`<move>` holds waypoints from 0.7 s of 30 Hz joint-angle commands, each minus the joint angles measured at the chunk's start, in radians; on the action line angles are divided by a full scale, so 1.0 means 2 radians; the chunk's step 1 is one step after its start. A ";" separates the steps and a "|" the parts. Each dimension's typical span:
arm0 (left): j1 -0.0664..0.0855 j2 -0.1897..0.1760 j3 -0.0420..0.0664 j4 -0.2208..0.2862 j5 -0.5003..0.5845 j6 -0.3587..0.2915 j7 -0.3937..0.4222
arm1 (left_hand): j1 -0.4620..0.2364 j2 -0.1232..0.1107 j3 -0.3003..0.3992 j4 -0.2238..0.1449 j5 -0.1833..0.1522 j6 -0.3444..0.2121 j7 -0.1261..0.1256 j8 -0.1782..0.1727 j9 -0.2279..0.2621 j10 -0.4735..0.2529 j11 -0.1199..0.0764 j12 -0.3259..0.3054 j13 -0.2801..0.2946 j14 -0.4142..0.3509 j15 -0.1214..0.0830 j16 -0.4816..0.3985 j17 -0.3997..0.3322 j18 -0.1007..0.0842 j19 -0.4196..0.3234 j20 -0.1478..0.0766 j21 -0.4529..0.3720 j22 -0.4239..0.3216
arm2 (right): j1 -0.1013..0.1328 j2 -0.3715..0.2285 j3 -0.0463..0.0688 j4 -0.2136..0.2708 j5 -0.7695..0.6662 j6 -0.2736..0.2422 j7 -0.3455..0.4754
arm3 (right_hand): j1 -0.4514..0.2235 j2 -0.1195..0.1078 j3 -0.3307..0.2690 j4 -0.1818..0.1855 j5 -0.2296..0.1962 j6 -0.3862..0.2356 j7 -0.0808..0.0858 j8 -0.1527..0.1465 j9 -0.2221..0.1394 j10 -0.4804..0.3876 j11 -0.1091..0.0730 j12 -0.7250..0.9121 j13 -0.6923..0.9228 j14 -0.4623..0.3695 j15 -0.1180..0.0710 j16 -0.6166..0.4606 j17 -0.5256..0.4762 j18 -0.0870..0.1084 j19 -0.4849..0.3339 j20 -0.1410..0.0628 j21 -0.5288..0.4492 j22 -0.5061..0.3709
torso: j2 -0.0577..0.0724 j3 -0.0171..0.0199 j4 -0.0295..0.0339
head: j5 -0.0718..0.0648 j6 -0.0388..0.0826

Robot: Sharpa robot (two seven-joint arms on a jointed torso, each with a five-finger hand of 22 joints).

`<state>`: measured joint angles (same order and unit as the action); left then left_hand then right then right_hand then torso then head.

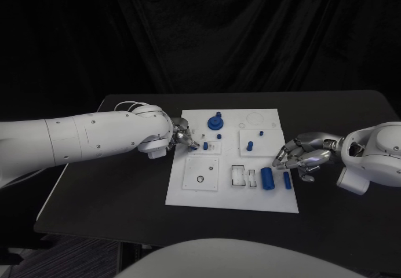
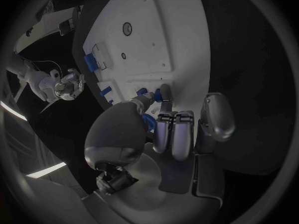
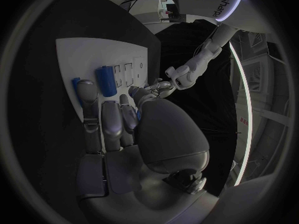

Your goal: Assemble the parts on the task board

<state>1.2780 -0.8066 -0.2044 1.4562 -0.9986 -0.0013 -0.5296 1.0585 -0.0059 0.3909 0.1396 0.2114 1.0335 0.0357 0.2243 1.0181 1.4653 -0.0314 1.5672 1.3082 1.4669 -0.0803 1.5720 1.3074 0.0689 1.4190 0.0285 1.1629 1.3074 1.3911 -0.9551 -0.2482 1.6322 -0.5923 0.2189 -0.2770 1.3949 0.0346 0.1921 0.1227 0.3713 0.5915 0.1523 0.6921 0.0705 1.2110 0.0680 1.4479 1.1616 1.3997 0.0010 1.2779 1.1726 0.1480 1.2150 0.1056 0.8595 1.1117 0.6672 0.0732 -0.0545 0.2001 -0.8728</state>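
Pinching a small blue part (image 1: 193, 147) over the task board (image 1: 188, 191), your left robot hand (image 1: 181, 139) risked dropping it; right robot hand (image 1: 301, 156) hovered released, grasping nothing.

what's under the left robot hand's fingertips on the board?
The left robot hand fingertips sit over a small blue part on the task board. Whether it's pinched is hidden.
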 commanded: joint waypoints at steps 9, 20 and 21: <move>-0.009 0.003 -0.003 -0.011 0.001 0.030 -0.019 | -0.058 -0.005 -0.091 0.066 -0.079 -0.027 0.014 -0.031 -0.025 0.053 0.010 0.002 0.131 0.052 0.007 -0.001 0.132 0.010 -0.007 0.007 -0.017 0.072 | -0.001 0.000 0.000 0.000 0.001 0.008 -0.011 | 0.005 0.000 0.003 0.000 0.004 0.003 0.000 -0.002 -0.001 -0.005 0.002 -0.003 -0.002 -0.003 -0.001 -0.002 -0.001 0.008 -0.003 0.000 -0.003 0.000 | 0.000 0.0001 -0.0002 | 0.000 0.000; -0.011 0.001 -0.003 -0.014 0.001 0.021 -0.010 | -0.095 0.034 -0.140 0.077 -0.067 -0.047 0.022 -0.041 -0.038 0.053 0.018 0.002 0.131 0.052 0.014 -0.001 0.132 0.011 -0.009 0.014 -0.023 0.071 | -0.002 0.000 0.000 0.000 0.001 0.013 -0.013 | 0.004 0.002 0.005 0.002 0.007 0.003 0.001 -0.003 -0.001 -0.007 0.002 -0.004 -0.004 -0.004 0.000 -0.003 -0.002 0.009 -0.004 0.000 -0.005 -0.001 | 0.000 0.0002 -0.0003 | 0.002 0.000; -0.011 0.001 -0.003 -0.014 0.001 0.020 -0.009 | -0.096 0.035 -0.141 0.077 -0.066 -0.047 0.022 -0.041 -0.038 0.053 0.018 0.002 0.131 0.052 0.014 -0.001 0.132 0.011 -0.009 0.014 -0.022 0.071 | -0.002 0.000 0.000 0.000 0.001 0.013 -0.013 | 0.004 0.002 0.005 0.002 0.007 0.003 0.001 -0.003 -0.001 -0.007 0.002 -0.004 -0.004 -0.004 0.000 -0.003 -0.002 0.009 -0.004 0.000 -0.005 -0.001 | 0.000 0.0001 -0.0002 | 0.002 0.000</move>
<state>1.2753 -0.8039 -0.1980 1.4343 -0.9958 0.0152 -0.5315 0.8672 0.0551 0.1147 0.2925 0.0757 1.0072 0.0141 0.2113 0.9407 1.4672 -0.0047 1.5672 1.3082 1.4670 -0.0586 1.5720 1.3074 0.0846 1.4034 0.0486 1.1223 1.3073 1.3907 -0.9552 -0.2482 1.6311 -0.5923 0.2298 -0.2841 1.3949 0.0345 0.1963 0.1269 0.3828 0.5915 0.1523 0.6922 0.0697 1.2002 0.0718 1.4434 1.1551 1.3997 0.0010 1.2779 1.1698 0.1480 1.2150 0.1056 0.8538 1.1103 0.6673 0.0734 -0.0548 0.2033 -0.8728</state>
